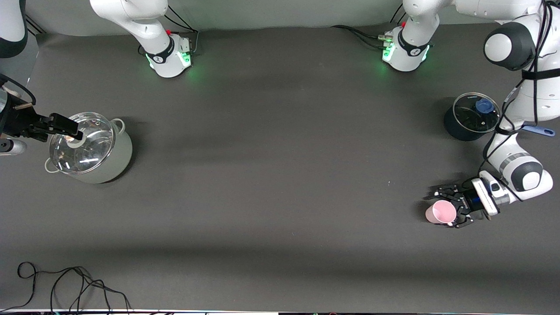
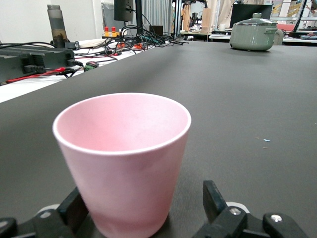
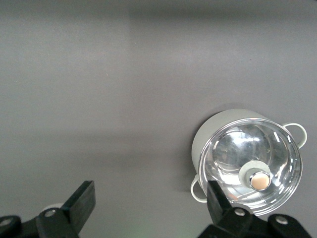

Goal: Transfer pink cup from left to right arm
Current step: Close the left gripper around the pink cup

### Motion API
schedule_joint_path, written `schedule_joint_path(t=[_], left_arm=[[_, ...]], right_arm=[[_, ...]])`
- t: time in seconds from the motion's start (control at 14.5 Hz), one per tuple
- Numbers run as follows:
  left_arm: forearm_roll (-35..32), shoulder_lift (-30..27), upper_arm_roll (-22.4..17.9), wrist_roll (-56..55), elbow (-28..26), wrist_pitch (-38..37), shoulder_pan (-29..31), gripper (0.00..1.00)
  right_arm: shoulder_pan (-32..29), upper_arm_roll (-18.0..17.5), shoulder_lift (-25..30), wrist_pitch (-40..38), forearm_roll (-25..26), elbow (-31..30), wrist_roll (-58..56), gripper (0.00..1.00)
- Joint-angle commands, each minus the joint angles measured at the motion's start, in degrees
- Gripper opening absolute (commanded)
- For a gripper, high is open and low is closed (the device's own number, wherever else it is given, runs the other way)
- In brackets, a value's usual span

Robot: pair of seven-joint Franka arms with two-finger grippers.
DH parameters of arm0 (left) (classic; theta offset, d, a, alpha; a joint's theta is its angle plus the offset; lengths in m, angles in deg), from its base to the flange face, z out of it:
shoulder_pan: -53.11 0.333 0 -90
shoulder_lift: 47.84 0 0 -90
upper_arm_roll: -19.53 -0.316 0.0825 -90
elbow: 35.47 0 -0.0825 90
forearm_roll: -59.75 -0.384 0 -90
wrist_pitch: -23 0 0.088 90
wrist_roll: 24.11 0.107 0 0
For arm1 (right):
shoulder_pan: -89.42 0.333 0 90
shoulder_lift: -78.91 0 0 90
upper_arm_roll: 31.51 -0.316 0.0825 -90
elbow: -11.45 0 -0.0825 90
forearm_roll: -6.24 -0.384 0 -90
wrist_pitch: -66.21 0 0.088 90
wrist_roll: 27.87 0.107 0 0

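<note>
Standing upright between the wide-spread fingers of the left pincer (image 1: 450,209), the pink cup (image 1: 439,212) rests on the dark tabletop (image 1: 280,175) at the left arm's end, nearer to the front camera than the dark pot (image 1: 469,118). In the left wrist view the cup (image 2: 124,161) fills the space between two black fingers (image 2: 218,206), each just beside its wall; whether they touch it I cannot tell.

The right pincer (image 1: 65,126) hangs over the pale green pot (image 1: 94,148) at the right arm's end, its fingers spread wide and holding nothing. The right wrist view looks straight down past two black fingers (image 3: 81,201) onto that pot (image 3: 247,163).

Counted: one cup, two pots, two arms, two pincers. The cup is a plain tapered tumbler of smooth matte plastic, with no handle and a thin pale rim. The pale green pot is round, with two small loop handles and a domed glass lid (image 1: 83,142) topped by a round knob. The dark pot is round too, with a flat glass lid (image 1: 476,112) bearing a blue knob, and a blue handle (image 1: 540,130) pokes out beside it. The tabletop is matte dark grey.

Only the front view shows the dark pot and a loose black cable (image 1: 65,284) at the near edge. Only the left wrist view shows the green pot (image 2: 253,33) side-on.
</note>
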Motion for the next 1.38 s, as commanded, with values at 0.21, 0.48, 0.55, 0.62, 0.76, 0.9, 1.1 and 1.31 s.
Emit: schedule_joint_path(t=[0.21, 0.48, 0.55, 0.62, 0.76, 0.9, 1.1, 1.31], left_arm=[[1.31, -0.84, -0.30, -1.66, -1.03, 1.03, -0.56, 0.83], [1.31, -1.02, -0.39, -1.58, -1.03, 1.20, -0.47, 0.70], [1.31, -1.11, -0.39, -1.58, -1.12, 1.47, -0.47, 0.67], [1.31, -1.11, -0.39, -1.58, -1.21, 1.47, -0.29, 0.66], [1.31, -1.80, -0.39, -1.84, -1.47, 1.82, -0.38, 0.61], [1.31, -4.78, -0.39, -4.19, -3.66, 3.66, -0.64, 0.51], [1.14, -10.14, -0.47, -13.76, -5.95, 4.72, -3.71, 0.50], [1.05, -17.69, -0.39, -22.46, -11.21, 8.23, -8.09, 0.48]], right_arm=[[0.52, 0.47, 1.11, 0.44, -1.19, -1.13, -0.95, 1.00], [0.35, 0.47, 1.11, 0.44, -1.19, -1.04, -1.04, 1.00], [0.35, 0.47, 1.11, 0.44, -1.19, -1.13, -0.95, 1.00], [0.35, 0.47, 1.11, 0.44, -1.19, -1.13, -0.95, 1.00], [0.35, 0.47, 1.11, 0.44, -1.19, -1.13, -1.04, 1.00], [0.35, 0.47, 1.11, 0.44, -1.19, -1.13, -1.04, 1.00], [0.35, 0.47, 1.11, 0.44, -1.19, -1.04, -1.04, 1.00], [0.35, 0.47, 1.11, 0.44, -1.19, -1.04, -1.04, 1.00]])
